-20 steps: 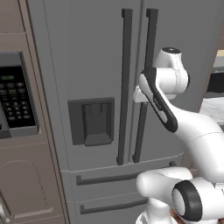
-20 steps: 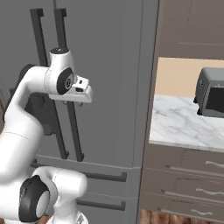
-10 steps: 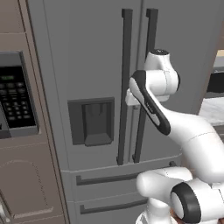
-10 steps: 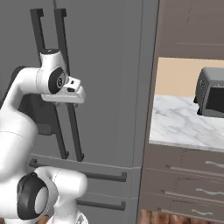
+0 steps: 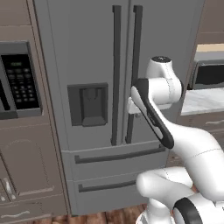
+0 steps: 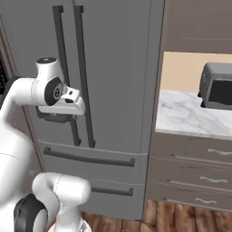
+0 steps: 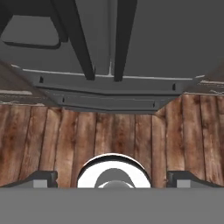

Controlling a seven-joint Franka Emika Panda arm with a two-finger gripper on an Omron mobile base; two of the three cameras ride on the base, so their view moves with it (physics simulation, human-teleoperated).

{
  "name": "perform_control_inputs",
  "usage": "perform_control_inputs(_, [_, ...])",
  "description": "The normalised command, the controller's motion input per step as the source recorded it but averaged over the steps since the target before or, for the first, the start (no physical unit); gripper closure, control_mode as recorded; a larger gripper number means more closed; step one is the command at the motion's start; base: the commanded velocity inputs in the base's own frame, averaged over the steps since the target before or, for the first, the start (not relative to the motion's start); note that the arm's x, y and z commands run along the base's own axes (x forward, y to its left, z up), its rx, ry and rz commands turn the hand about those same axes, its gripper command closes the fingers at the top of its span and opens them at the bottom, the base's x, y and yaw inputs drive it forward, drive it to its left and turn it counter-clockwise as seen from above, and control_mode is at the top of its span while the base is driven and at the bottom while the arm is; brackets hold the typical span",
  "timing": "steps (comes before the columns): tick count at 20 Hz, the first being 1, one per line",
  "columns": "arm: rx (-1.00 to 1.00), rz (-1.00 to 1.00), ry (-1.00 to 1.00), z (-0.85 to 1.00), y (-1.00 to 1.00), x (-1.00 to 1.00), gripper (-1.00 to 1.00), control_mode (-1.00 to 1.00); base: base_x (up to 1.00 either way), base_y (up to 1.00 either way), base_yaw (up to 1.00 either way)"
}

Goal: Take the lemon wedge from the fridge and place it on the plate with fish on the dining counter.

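Left base view: the fridge (image 5: 118, 105) is shut, so the lemon wedge is presumably inside, unseen; it is judged light, soft and slippery, best pinched across its flanks. The arm is seen farther from the right door handle (image 5: 133, 74) than earlier.

Right base view: the wrist is shifted left.

Hand view: the end effector (image 7: 113, 178) is spread wide, empty, over the wooden floor (image 7: 131, 140).

The robot is a glossy white arm (image 5: 192, 140) of thick rounded tube-like segments with a long black band along its forearm, dark round caps at the joints, a boxy white hand (image 6: 68, 102), and two small dark grey fingers (image 7: 43, 178) with lighter square tips.
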Motion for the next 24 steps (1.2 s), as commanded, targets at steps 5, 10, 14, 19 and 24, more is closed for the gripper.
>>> perform_control_inputs(5, [0.00,0.00,0.00,0.00,0.00,0.00,-1.00,1.00,-0.18,0.08,0.00])
perform_control_inputs(10, [0.00,0.00,0.00,0.00,0.00,0.00,-1.00,1.00,0.00,0.01,0.00])
perform_control_inputs(14, [0.00,0.00,0.00,0.00,0.00,0.00,-1.00,1.00,-0.65,0.00,0.00])
perform_control_inputs(19, [0.00,0.00,0.00,0.00,0.00,0.00,-1.00,1.00,-0.33,0.00,0.00])
perform_control_inputs(24, [0.00,0.00,0.00,0.00,0.00,0.00,-1.00,1.00,-0.15,0.00,0.00])
